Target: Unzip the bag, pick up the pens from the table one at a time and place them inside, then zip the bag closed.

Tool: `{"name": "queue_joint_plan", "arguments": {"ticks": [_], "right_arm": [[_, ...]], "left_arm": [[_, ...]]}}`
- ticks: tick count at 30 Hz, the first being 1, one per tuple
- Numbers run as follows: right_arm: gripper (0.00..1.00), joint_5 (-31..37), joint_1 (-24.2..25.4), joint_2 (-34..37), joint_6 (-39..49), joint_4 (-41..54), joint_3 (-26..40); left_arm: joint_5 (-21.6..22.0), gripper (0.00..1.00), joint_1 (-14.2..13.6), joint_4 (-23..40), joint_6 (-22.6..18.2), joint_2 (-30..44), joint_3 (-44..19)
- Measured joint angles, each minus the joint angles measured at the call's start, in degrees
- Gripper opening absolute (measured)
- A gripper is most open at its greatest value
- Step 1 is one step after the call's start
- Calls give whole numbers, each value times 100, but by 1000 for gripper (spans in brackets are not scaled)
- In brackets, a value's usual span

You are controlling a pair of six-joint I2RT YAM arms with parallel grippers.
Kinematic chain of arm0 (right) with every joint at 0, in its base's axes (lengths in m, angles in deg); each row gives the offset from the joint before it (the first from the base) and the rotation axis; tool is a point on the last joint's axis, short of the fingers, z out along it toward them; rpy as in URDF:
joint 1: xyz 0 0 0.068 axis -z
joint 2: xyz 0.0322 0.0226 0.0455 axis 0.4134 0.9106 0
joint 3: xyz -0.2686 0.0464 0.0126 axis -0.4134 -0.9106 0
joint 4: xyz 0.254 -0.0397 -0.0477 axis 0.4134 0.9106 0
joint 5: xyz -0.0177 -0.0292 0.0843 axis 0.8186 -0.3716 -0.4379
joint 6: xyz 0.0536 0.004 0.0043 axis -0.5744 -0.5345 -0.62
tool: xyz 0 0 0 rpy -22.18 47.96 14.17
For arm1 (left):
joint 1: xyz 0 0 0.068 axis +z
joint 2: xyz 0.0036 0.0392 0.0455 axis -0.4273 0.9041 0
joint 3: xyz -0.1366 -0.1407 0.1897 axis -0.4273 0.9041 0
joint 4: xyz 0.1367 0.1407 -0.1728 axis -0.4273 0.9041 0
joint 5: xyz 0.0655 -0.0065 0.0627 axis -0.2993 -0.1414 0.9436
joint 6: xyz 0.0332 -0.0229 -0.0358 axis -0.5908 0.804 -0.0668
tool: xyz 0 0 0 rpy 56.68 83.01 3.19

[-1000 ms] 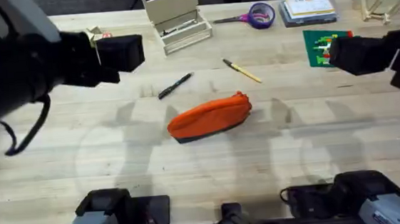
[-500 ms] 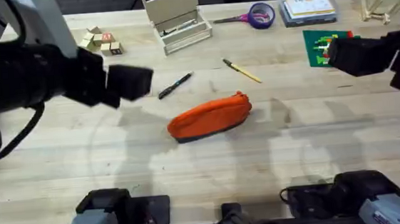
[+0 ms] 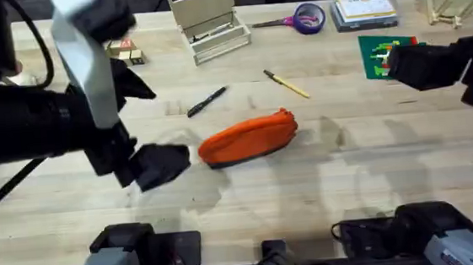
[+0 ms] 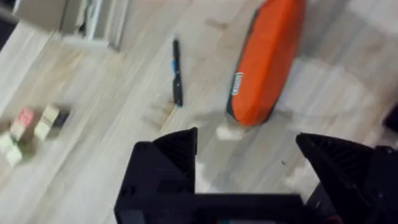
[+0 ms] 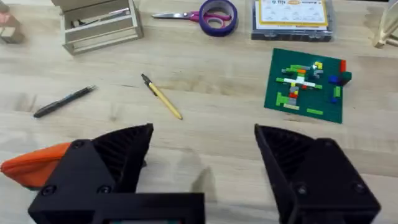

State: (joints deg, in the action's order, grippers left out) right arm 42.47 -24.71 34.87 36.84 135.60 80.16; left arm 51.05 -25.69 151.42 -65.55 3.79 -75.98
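Left wrist view: black fingers (image 4: 168, 155) of the left gripper (image 4: 249, 155) spread wide apart, holding nothing, hanging over bare wood of the table (image 4: 93, 124) just short of the near end of the orange bag (image 4: 267, 62). Zipper state impossible to tell. Beside the bag, apart from it, the black pen (image 4: 177, 71).

Right wrist view: right gripper (image 5: 202, 162) likewise wide open and empty, poised above the table, with the yellow pen (image 5: 161, 98) lying ahead and a green Lego plate (image 5: 305, 84) off to one side.

Overhead view: bag (image 3: 248, 138) near the middle of the table (image 3: 351, 191), black pen (image 3: 207, 101) and yellow pen (image 3: 286, 84) beyond it toward the far edge. Left gripper (image 3: 161, 164) just beside the bag's left end; right gripper (image 3: 413, 66) near the right edge. Purple-handled scissors (image 3: 299, 18) and a wooden organiser (image 3: 207, 20) along the far edge.
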Motion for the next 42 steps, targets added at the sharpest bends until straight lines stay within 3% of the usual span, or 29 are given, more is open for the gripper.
{"name": "queue_joint_plan", "arguments": {"ticks": [5, 10, 28, 35, 42], "right_arm": [[998, 0, 0, 0, 0, 2, 0], [998, -1, 0, 0, 0, 0, 0], [998, -2, 0, 0, 0, 0, 0], [998, -2, 0, 0, 0, 0, 0], [998, -2, 0, 0, 0, 2, 0]], "left_arm": [[-254, 993, -1, 227, -1077, 0, 0], [-348, 993, -1, 225, -1612, 0, 0], [-526, 993, -1, 236, -1874, 70, 0], [-664, 995, -1, 511, -1884, 664, 0], [-836, 995, -1, 523, -2188, 1440, 0]]}}
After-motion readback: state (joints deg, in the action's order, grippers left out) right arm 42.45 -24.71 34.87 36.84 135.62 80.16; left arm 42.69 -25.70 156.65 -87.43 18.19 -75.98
